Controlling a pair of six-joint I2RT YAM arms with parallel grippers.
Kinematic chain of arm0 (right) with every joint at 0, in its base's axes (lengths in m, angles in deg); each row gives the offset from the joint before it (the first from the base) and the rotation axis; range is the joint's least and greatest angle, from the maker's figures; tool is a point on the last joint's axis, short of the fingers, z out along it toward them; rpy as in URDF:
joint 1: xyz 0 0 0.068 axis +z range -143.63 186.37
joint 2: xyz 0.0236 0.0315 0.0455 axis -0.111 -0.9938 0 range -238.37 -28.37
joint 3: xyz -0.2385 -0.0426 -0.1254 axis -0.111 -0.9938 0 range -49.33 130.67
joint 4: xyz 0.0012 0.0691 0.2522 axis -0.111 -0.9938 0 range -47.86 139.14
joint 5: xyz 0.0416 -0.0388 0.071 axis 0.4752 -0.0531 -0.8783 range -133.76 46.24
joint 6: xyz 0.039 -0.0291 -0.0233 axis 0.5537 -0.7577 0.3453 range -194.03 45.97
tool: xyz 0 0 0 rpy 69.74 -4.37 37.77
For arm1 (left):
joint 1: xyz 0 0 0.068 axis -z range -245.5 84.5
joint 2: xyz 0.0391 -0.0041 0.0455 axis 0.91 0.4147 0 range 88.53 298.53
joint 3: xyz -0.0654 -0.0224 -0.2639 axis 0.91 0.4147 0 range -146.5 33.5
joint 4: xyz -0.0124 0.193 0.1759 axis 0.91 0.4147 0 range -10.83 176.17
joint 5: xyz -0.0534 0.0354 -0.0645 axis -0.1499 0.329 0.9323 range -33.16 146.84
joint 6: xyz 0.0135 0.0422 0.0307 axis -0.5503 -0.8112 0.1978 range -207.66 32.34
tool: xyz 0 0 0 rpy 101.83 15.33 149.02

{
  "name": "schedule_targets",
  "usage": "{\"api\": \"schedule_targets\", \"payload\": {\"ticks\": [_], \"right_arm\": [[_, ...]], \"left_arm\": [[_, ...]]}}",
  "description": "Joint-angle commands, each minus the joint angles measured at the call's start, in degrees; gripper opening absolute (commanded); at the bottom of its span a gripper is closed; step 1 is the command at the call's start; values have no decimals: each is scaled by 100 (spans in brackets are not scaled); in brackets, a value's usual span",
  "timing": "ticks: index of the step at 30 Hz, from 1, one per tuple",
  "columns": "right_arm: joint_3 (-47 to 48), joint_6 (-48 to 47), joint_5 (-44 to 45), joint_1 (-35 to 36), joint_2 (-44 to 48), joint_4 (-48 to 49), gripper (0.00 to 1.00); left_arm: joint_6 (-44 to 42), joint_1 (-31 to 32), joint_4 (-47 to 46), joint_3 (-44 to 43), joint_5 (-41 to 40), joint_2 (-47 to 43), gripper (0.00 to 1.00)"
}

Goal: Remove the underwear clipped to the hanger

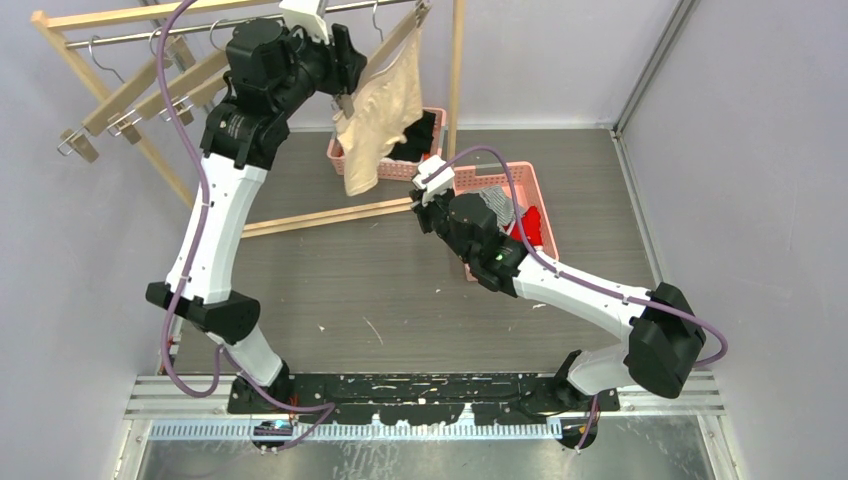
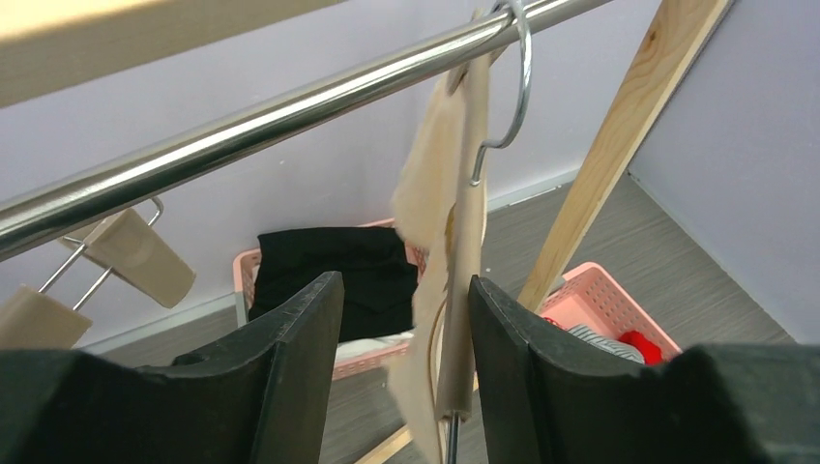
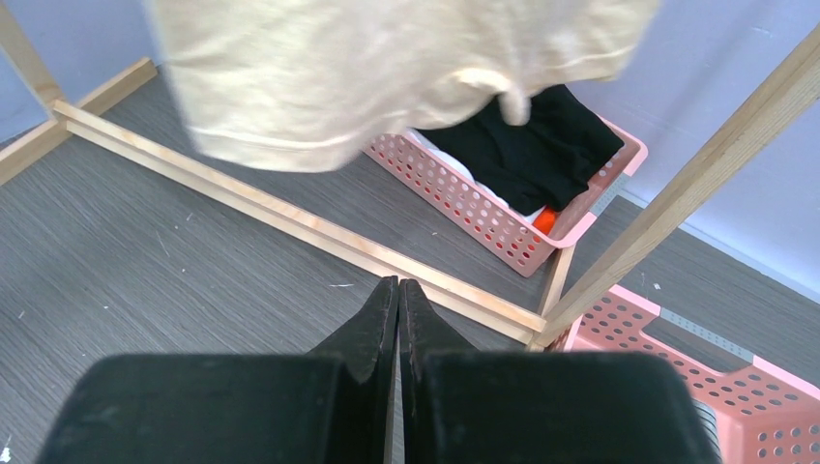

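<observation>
The beige underwear (image 1: 385, 105) hangs from a wooden hanger (image 1: 398, 42) on the metal rail (image 2: 242, 135). My left gripper (image 1: 350, 85) is raised beside it. In the left wrist view this gripper (image 2: 404, 280) is open, with the hanger's end (image 2: 462, 319) and the beige cloth (image 2: 430, 242) between its fingers, close to the right finger (image 2: 522, 367). My right gripper (image 1: 425, 200) hovers lower, below the cloth (image 3: 387, 68); it (image 3: 398, 282) is shut on nothing. Red underwear (image 1: 530, 225) and striped underwear (image 1: 500, 205) lie in the right pink basket (image 1: 525, 175).
A second pink basket (image 1: 385, 168) behind the rack holds folded black clothes (image 3: 541, 145). The rack's wooden base bar (image 3: 290, 217) and upright post (image 1: 458, 70) cross the floor. Several empty wooden hangers (image 1: 150, 95) hang at the left.
</observation>
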Motion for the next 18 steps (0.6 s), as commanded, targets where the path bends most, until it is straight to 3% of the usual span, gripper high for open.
{"api": "schedule_targets", "payload": {"ticks": [1, 18], "right_arm": [[81, -27, 8, 42, 188, 299, 7], [61, -28, 19, 47, 103, 360, 7]], "left_arm": [[204, -25, -537, -4, 178, -306, 52], [794, 2, -910, 167, 771, -365, 52]]}}
